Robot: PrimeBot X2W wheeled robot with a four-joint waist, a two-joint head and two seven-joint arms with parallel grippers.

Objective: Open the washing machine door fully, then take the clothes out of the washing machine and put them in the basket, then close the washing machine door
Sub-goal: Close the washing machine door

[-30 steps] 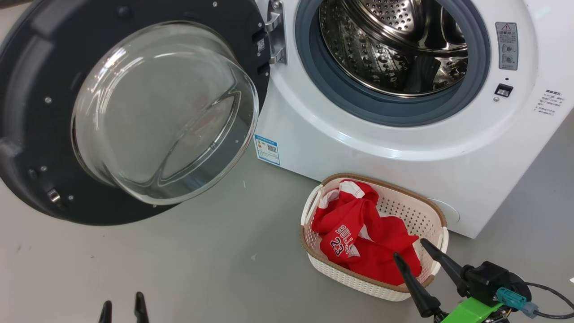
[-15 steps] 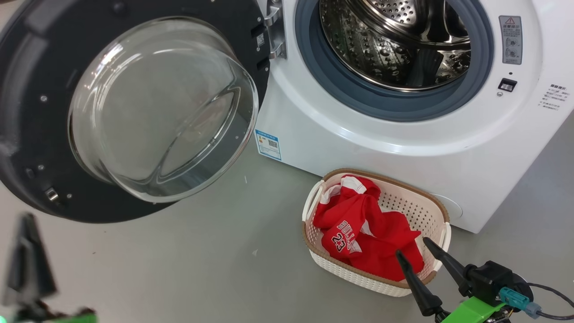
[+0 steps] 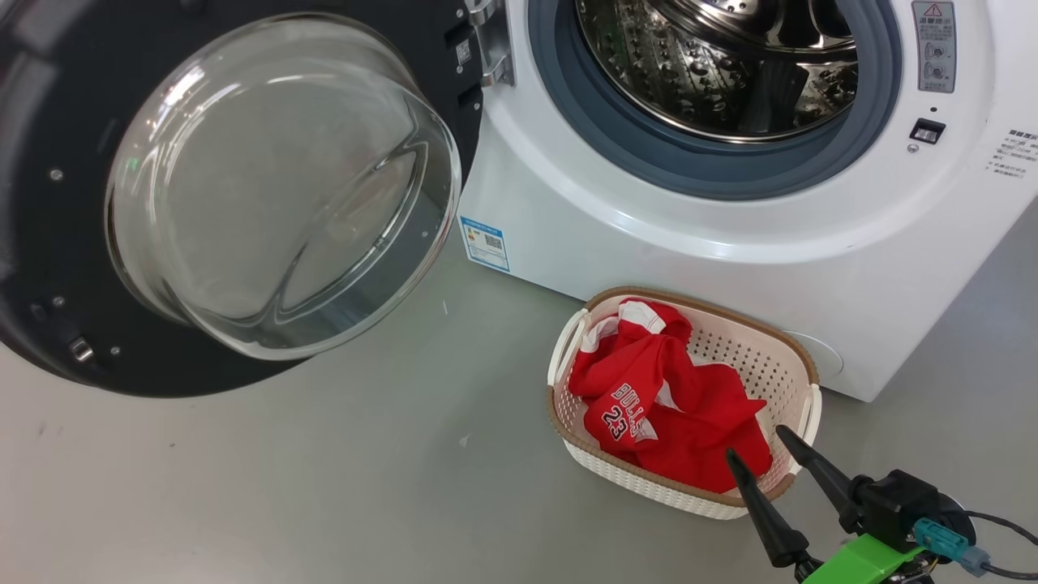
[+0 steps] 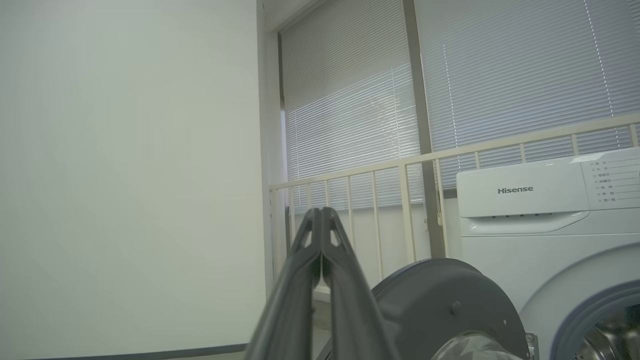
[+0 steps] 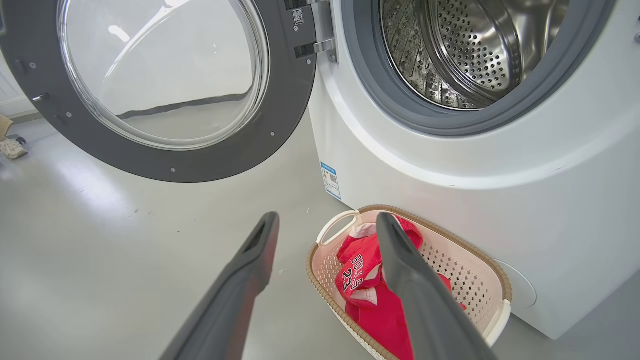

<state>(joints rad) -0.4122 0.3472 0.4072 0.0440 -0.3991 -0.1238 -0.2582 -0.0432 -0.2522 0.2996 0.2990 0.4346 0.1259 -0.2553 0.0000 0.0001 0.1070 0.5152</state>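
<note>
The washing machine door (image 3: 276,186) stands swung wide open to the left, its glass bowl facing me. Beside it the white washing machine (image 3: 649,259) shows its bare steel drum (image 3: 714,65). The cream basket (image 3: 778,341) sits on the floor against the machine's front and holds the red clothes (image 3: 665,405), one printed "BULLS 23". My right gripper (image 3: 756,442) hangs open just above the basket's near right edge with nothing between its fingers. In the right wrist view, the gripper's right finger overlaps the basket (image 5: 450,265) and the clothes (image 5: 365,270). My left gripper (image 4: 320,210) is shut, empty and raised, pointing over the door (image 4: 440,295).
Grey floor (image 3: 324,487) spreads in front of the door and left of the basket. In the left wrist view, a white wall (image 4: 125,175), a cream railing (image 4: 400,165) and window blinds stand behind the machine. Some small clutter (image 5: 10,145) lies at the far left.
The left gripper closed, rose from the lower left and left the head view. The head camera shifted a little, so the whole scene moved. The right gripper stayed open over the basket.
</note>
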